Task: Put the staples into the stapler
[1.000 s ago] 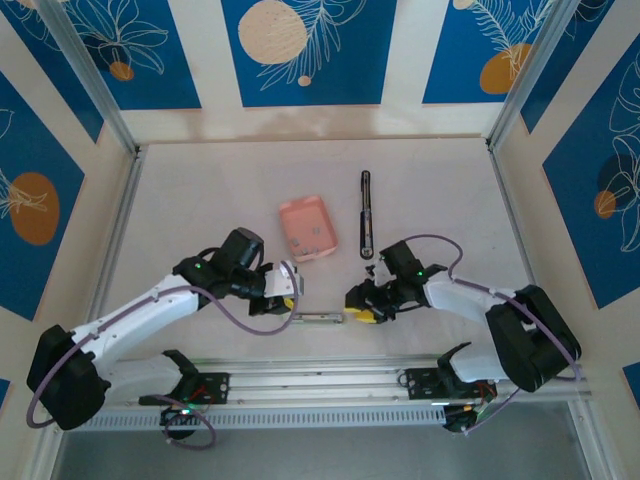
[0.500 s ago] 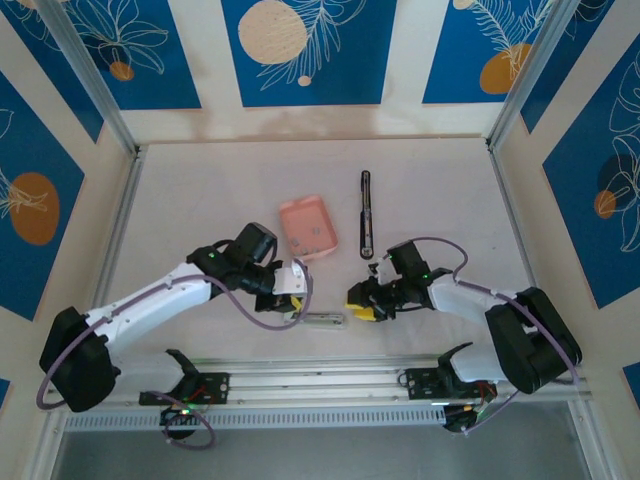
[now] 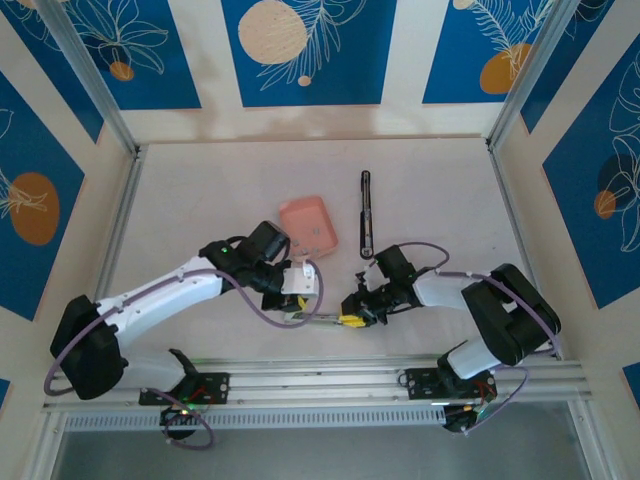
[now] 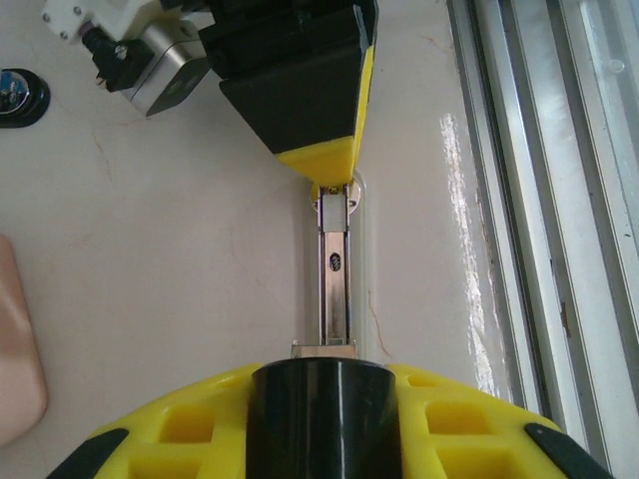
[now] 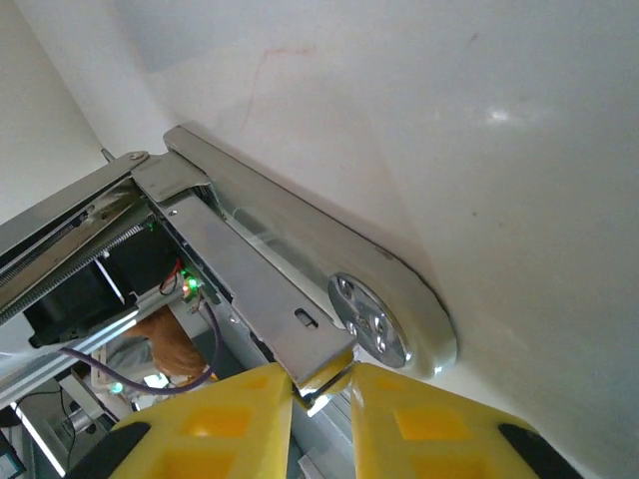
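Two grips on one stapler: opening it without a slip

Both grippers had hold of the stapler (image 3: 322, 318), whose base lay flat on the table (image 3: 430, 180) between them, near the arms' bases. The left gripper (image 3: 298, 306) had its jaws drawn together at one end. It was gripping the black end of the raised top arm, which showed between its fingers. The right gripper (image 5: 321, 384) had its yellow fingers clamped on the very tip of the thin upper metal strip, just beside the round riveted plate at the other end.

The step in hand looked like opening the magazine so that the staples (image 3: 314, 234) could go in. They were not in it yet. A few pale grey flecks in the pink tray (image 3: 290, 210), just behind the left arm, were probably them, though too small to be sure.

The right gripper's bite was shallow, only on the strip's tip, so the move called for care. The strip would best be eased up along its own hinge line, slowly and without sideways pull. Meanwhile the left gripper would need to keep the top arm held up and not follow. Any twist could have let the tip spring free, or set the stapler skating on the smooth surface.
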Available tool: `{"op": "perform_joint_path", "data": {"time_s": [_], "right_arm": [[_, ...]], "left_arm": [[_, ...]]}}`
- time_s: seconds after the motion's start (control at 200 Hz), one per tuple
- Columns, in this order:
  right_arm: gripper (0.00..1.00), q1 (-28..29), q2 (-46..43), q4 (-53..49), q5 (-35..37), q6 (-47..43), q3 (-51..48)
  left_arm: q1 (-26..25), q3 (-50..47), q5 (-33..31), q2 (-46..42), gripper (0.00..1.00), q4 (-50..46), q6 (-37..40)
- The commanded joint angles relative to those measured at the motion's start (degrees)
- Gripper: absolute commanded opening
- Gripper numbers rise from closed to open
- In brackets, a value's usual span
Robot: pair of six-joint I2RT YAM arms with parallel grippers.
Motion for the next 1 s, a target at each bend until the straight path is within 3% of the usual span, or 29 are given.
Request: {"op": "perform_joint_path", "data": {"time_s": [0.0, 0.445, 0.73, 0.995], "right_arm": [[0.21, 0.24, 2.72, 2.13, -0.36, 0.90, -1.34], [0.19, -2.09, 4.62, 14.30, -3.74, 3.14, -5.86], [0.19, -3.63, 4.79, 18.81, -5.21, 3.22, -7.53], [0.27, -6.70, 0.39, 17.78, -5.40, 2.94, -10.04]], "left_arm": [[-1.95, 1.51, -3.94, 2.98, 0.20, -2.82, -0.80], [-9.28, 9.60, -7.99, 16.64, 0.16, 0.88, -9.00], [-11.44, 12.40, -9.40, 23.13, 0.15, 3.04, -13.37], [-12.04, 14.52, -11.76, 27.32, 0.15, 0.47, -14.83]]}}
